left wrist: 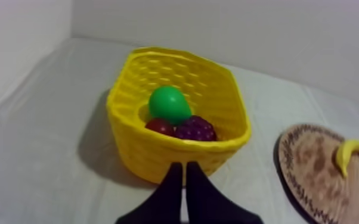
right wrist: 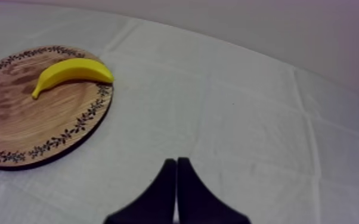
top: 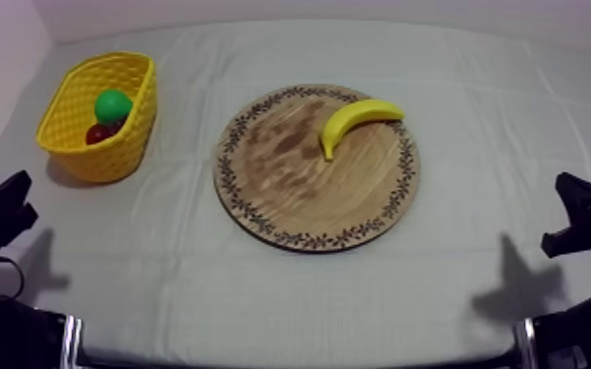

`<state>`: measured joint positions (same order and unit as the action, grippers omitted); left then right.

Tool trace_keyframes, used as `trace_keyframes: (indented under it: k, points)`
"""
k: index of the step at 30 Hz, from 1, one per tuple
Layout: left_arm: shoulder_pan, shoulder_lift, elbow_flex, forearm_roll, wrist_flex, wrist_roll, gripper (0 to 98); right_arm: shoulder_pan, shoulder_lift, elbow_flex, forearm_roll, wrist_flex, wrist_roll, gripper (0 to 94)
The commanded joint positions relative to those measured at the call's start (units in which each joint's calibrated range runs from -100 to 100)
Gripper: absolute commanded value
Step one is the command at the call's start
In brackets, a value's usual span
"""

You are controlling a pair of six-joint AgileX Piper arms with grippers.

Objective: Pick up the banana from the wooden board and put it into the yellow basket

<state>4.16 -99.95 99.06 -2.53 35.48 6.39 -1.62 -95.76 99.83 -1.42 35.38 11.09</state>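
The curved yellow toy banana (top: 358, 120) lies on the round patterned-rim wooden board (top: 299, 201), ahead and left of the nearer right end effector (right wrist: 177, 162), long axis crosswise to its reach; this and the left end effector (left wrist: 185, 165) are closed narrow, holding nothing.

One banana (top: 358, 120) is counted. One round wooden board (top: 299, 201) is counted, and one yellow basket (top: 69, 116) too. Three toy fruits are seen inside the basket: one green fruit (top: 113, 104), one small red fruit (top: 97, 134) and one bunch of grapes (left wrist: 195, 128). With the banana added, four toy fruits are counted in all. Two yellow things are found, the banana and the basket. Two black tools are counted, one left tool (left wrist: 180, 167) and one right tool (right wrist: 176, 162). One tabletop (top: 162, 280) is seen, and one grey-white cloth (top: 486, 118) is spread over it.
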Motion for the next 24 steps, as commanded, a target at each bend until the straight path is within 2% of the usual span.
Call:
trace_keyframes:
  k: [1,8,14,17,21,24]
  points:
    - [1.7,0.0,-0.1,0.04,0.3,-3.4,0.1,0.0,0.0,0.1,0.0,0.0,0.0,0.2]
    - [7.4,3.7,-5.4,-0.55,0.1,-4.2,0.0,0.0,0.0,0.1,0.0,0.0,0.0,0.2]
    - [10.2,14.6,-16.0,-0.92,0.5,-3.7,0.0,0.0,0.0,0.1,0.0,0.0,0.0,0.2]
    - [11.2,21.8,-22.1,-1.02,0.7,-1.9,0.0,0.0,0.0,0.1,0.0,0.0,0.0,0.2]
    - [11.6,30.7,-30.6,-0.89,2.7,2.3,0.0,0.0,0.0,0.1,0.0,0.0,0.0,0.2]
    - [12.4,36.4,-37.5,-0.37,6.0,2.8,0.0,0.0,0.0,0.1,0.0,0.0,0.0,0.2]
